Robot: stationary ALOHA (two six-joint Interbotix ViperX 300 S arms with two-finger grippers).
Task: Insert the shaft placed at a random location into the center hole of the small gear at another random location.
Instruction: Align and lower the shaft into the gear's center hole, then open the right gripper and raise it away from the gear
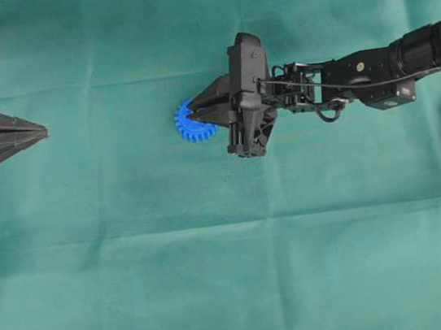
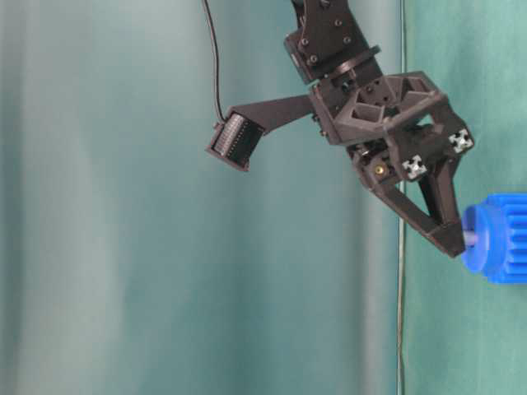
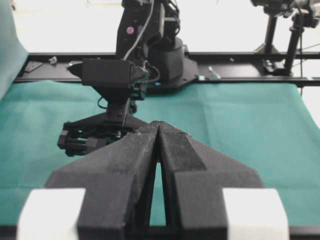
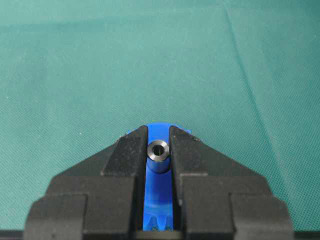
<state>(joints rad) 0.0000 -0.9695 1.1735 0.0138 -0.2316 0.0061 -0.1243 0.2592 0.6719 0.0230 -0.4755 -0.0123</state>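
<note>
The small blue gear (image 1: 190, 126) lies flat on the green cloth mid-table. My right gripper (image 1: 193, 114) reaches over it from the right. In the right wrist view my right gripper (image 4: 159, 134) is shut on the shaft (image 4: 159, 150), a short silver metal pin seen end-on, with the gear (image 4: 159, 192) directly beneath. In the table-level view the shaft's tip (image 2: 471, 237) meets the gear's hub (image 2: 482, 240) beside the right gripper (image 2: 454, 243). The center hole is hidden under the shaft. My left gripper (image 1: 43, 132) is shut and empty at the far left, and it also shows in the left wrist view (image 3: 158, 125).
Green cloth (image 1: 236, 278) covers the whole table. The right arm (image 1: 371, 70) stretches in from the right edge; its wrist camera (image 2: 235, 140) sticks out to the side. A black frame rail (image 3: 240, 75) runs along the table's far side.
</note>
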